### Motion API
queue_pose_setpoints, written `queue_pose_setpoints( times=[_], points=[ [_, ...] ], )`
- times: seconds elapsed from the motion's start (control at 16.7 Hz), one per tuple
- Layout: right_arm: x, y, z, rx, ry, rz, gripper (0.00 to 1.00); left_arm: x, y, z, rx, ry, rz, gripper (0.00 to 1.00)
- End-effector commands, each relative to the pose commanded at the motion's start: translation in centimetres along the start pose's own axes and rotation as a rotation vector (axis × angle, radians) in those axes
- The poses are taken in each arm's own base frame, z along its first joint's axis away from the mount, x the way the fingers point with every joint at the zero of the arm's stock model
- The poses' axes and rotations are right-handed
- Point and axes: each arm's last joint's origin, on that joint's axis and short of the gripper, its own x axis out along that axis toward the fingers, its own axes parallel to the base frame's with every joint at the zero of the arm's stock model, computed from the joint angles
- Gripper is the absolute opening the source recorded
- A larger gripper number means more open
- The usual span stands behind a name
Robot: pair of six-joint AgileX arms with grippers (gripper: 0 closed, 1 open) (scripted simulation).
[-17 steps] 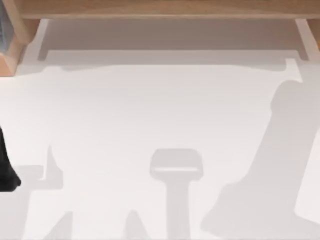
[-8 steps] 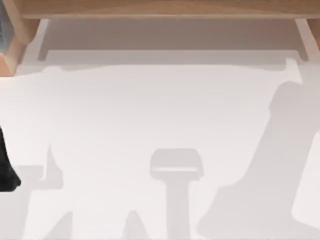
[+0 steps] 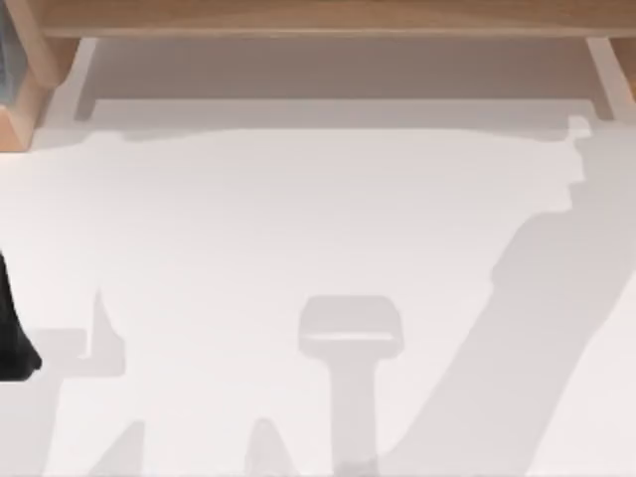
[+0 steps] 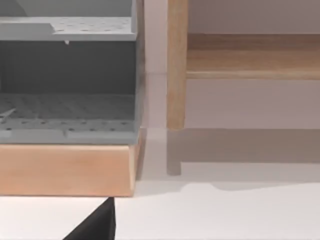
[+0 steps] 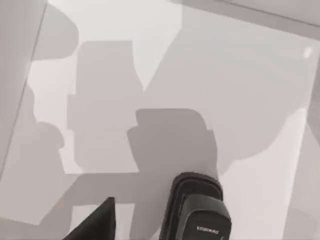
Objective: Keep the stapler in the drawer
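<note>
The stapler [image 5: 197, 212] is black and slim with a pale label on top, and lies on the white table in the right wrist view. One dark finger [image 5: 97, 222] of my right gripper shows just beside it, apart from it, with nothing held. The grey drawer unit [image 4: 67, 115] with perforated floors sits on a wooden base at the far left, seen in the left wrist view. My left arm [image 3: 12, 338] is parked at the table's left edge, and one of its fingers [image 4: 97, 225] points toward the unit.
A wooden shelf frame [image 3: 318, 20] runs along the back of the table, with an upright post [image 4: 176, 65] beside the grey unit. The wooden base [image 4: 65, 167] juts onto the white table [image 3: 298, 219]. Arm shadows cross the table's front and right.
The right arm's shadow on the right side of the table has stretched and swung toward the back right corner. The left arm has stayed still.
</note>
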Motion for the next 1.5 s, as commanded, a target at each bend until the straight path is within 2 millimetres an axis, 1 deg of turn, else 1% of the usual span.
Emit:
queue_pose_setpoints(
  times=[0.12,0.3,0.42,0.54,0.6,0.72,0.78,0.9,0.96,1.08,1.26,1.38,1.5],
  points=[
    [-2.3,-1.3,-0.9,-0.078,-0.149,-0.083,1.0,0.0,0.0,0.0,0.0,0.0,0.0,1.0],
    [-5.5,-4.1,-3.9,-0.205,-0.344,-0.272,1.0,0.0,0.0,0.0,0.0,0.0,0.0,1.0],
    [-7.2,-5.8,-6.8,-0.296,-0.435,-0.419,1.0,0.0,0.0,0.0,0.0,0.0,0.0,1.0],
    [-8.3,-6.9,-10.2,-0.389,-0.489,-0.57,1.0,0.0,0.0,0.0,0.0,0.0,0.0,1.0],
    [-8.5,-7.3,-12.0,-0.435,-0.501,-0.639,1.0,0.0,0.0,0.0,0.0,0.0,0.0,1.0],
    [-8.3,-7.4,-15.6,-0.529,-0.51,-0.763,1.0,0.0,0.0,0.0,0.0,0.0,0.0,1.0],
    [-7.8,-7.1,-17.2,-0.578,-0.509,-0.814,1.0,0.0,0.0,0.0,0.0,0.0,0.0,1.0],
    [-6.4,-5.9,-20.1,-0.677,-0.506,-0.89,1.0,0.0,0.0,0.0,0.0,0.0,0.0,1.0],
    [-5.6,-5.0,-21.4,-0.727,-0.506,-0.919,1.0,0.0,0.0,0.0,0.0,0.0,0.0,1.0],
    [-3.9,-2.8,-23.1,-0.83,-0.52,-0.952,1.0,0.0,0.0,0.0,0.0,0.0,0.0,1.0],
    [-1.8,1.0,-24.2,-0.983,-0.573,-0.969,1.0,0.0,0.0,0.0,0.0,0.0,0.0,1.0],
    [-0.9,3.4,-24.3,-1.075,-0.62,-0.969,1.0,0.0,0.0,0.0,0.0,0.0,0.0,1.0],
    [-0.2,5.2,-24.3,-1.144,-0.663,-0.962,1.0,0.0,0.0,0.0,0.0,0.0,0.0,1.0]
  ],
)
